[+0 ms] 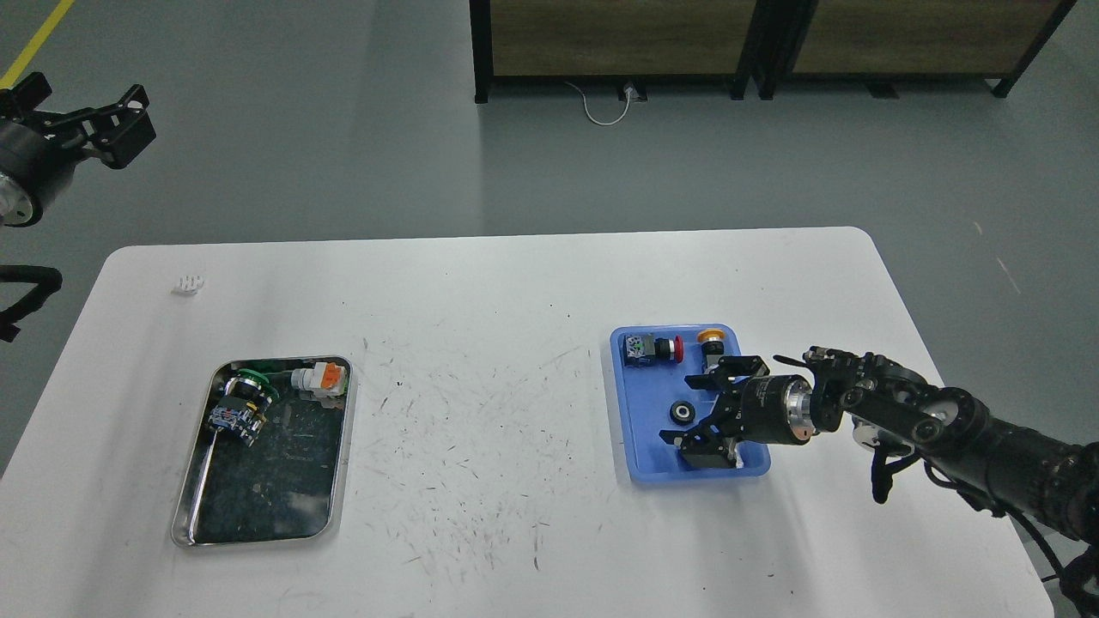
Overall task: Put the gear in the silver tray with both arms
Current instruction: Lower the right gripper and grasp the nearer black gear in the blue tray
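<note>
— On the white table, taking the blue plastic tray as the mark, what lay nearest the camera?

— The right arm came in from the right edge and reached over the blue tray's right side. The right gripper hung over the tray's near right part with its fingers spread apart; one finger sat toward the far side, the other toward the near rim. I could not tell whether anything was caught between them.

— And the gear?

— A small black ring-shaped gear lay on the blue tray's floor, just left of the right gripper, close to the fingertips. Whether it touched them could not be made out.

— What else was in that tray?

— Along its far edge sat a red-capped push button and, to its right, a yellow-capped one.

— Where was the silver tray?

— The silver tray lay well to the left of the blue tray, across a scuffed stretch of table, well apart from the right gripper. In its far end lay a green and black switch part and a white and orange one. A small white bit lay on the table farther off, beyond the silver tray.

— And the other arm?

— The left arm was far up and left of the blue tray, off the table, over the grey floor. The left gripper had its fingers parted, with nothing between them.
</note>
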You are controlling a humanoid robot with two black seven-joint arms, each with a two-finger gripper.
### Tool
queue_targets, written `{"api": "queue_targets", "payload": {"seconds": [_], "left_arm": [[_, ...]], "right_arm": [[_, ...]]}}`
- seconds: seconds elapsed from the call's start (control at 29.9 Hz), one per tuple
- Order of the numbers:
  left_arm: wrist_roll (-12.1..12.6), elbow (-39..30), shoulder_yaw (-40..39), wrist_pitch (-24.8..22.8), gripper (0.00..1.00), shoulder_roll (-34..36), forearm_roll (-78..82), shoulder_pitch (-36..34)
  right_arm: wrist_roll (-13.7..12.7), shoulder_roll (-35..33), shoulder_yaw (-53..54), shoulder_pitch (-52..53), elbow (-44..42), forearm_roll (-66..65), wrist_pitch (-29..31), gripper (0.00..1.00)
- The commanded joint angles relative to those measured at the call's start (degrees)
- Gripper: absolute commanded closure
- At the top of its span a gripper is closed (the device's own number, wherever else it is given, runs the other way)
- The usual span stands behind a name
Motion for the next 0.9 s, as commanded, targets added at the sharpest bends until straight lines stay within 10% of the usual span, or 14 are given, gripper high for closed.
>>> {"api": "queue_targets", "payload": {"seconds": [0.0,0.87], "left_arm": [[0.0,0.0,0.0,0.0,0.02,0.2,0.0,0.1],[0.0,-0.1,0.0,0.0,0.02,0.8,0.0,0.1]], "right_arm": [[-0.2,0.1,-0.1,0.1,0.0,0.0,0.0,0.2],[-0.7,-0.9,-0.4,0.0,0.2,-0.1,0.4,0.52]]}}
